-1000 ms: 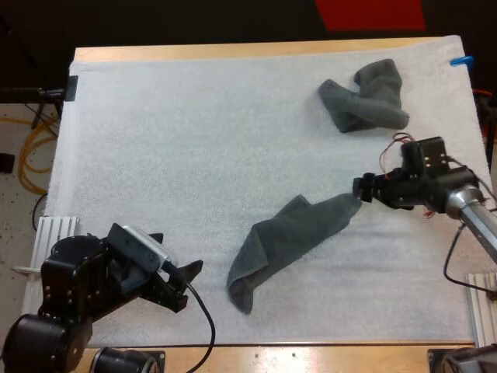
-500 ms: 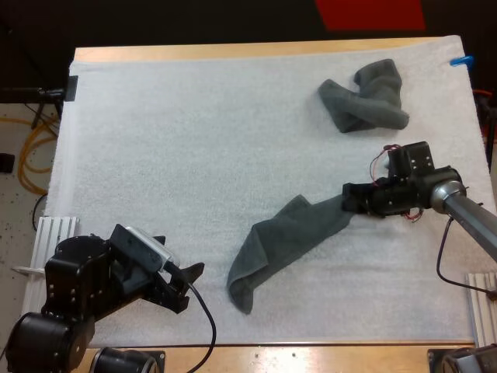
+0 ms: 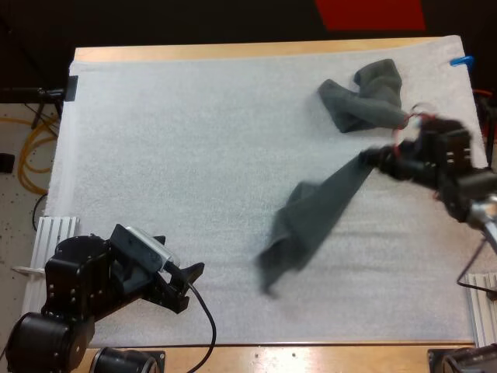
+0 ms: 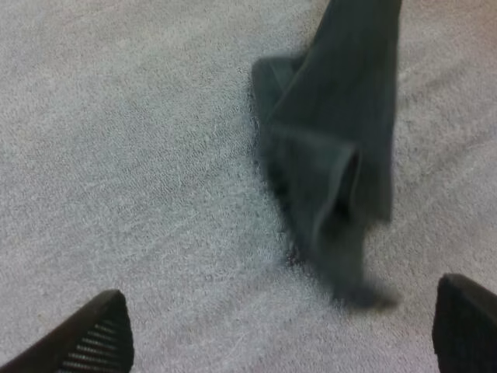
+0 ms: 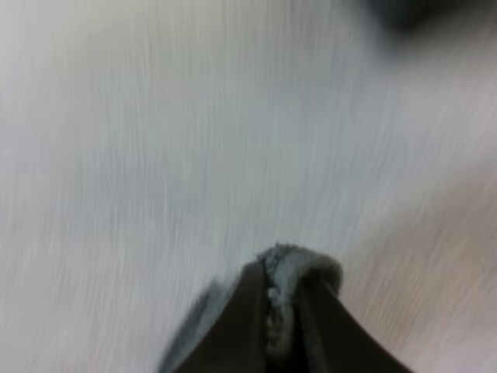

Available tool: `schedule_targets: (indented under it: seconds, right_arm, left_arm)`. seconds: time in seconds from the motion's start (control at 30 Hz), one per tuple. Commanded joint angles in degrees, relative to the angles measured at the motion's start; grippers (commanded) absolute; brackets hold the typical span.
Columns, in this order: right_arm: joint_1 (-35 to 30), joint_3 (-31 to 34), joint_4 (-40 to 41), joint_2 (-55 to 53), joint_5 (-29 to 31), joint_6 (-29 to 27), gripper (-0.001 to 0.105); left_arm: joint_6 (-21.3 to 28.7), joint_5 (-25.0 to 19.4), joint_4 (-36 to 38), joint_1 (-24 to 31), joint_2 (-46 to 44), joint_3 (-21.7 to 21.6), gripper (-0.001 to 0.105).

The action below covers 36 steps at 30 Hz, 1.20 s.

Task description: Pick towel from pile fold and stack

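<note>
Since half a second ago the right gripper (image 3: 373, 160) has swung up toward the table's far right corner, hauling the long towel (image 3: 318, 208) off the white mat (image 3: 194, 140); only its lower end trails near the mat's middle. In the high view this gripper sits just beside the crumpled towel (image 3: 365, 97) lying near the far right corner. The left gripper (image 3: 186, 286) waits at the near left corner, well apart from the cloth. The left wrist view shows that gripper's fingers (image 4: 89, 338) standing wide apart over bare mat, with the hanging towel's doubled lower end ahead of them. The right wrist view shows the right fingers pinched together on a towel edge. The step in hand appears to be the pick and shake-out. Next, the towel probably needs laying flat toward the mat's middle, the left gripper taking a free corner for the fold.
</note>
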Motion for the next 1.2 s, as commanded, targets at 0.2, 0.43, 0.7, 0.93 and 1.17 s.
schedule_targets:
  seconds: [0.2,0.43,0.7,0.93,1.17]
  right_arm:
    - [-0.16,-10.30,1.31,-11.39,18.97,-11.72,0.000]
    - [2.72,-15.42,10.56,-13.90,13.35,-10.06,0.000]
    - [19.09,-5.99,9.47,-6.83,12.00,1.53,0.000]
    - [35.21,-3.13,-4.35,7.70,9.15,7.63,0.000]
    - [40.59,-9.16,-8.59,15.64,6.61,10.03,0.000]
  left_arm:
    - [0.09,0.43,-0.04,-0.25,-0.30,-0.03,0.076]
    - [0.09,0.43,-0.69,-0.25,-0.30,-0.03,0.076]
    - [0.09,2.59,-2.69,-0.25,-0.30,-0.03,0.076]
    - [0.09,2.58,-2.67,-0.25,-0.30,-0.03,0.076]
    - [0.09,2.58,-2.67,-0.25,-0.30,-0.03,0.076]
